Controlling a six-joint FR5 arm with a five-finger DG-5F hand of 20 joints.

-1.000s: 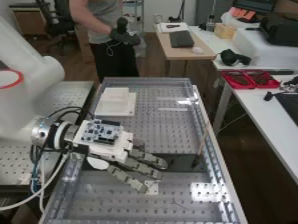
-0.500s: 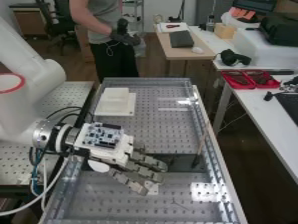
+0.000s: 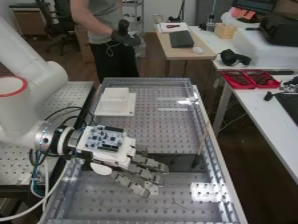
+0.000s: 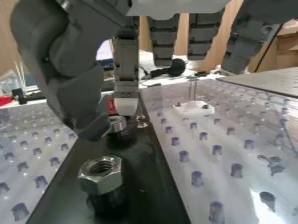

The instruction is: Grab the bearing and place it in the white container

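Hand shifted slightly; bearing beside thumb

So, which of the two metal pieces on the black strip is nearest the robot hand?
The rear piece, farther from the wrist camera, close by the thumb tip of the robot hand. The hex nut sits nearer the camera, clear of the thumb.

Dark grey hand, white container, black strip, silvery nut, grey dotted panel
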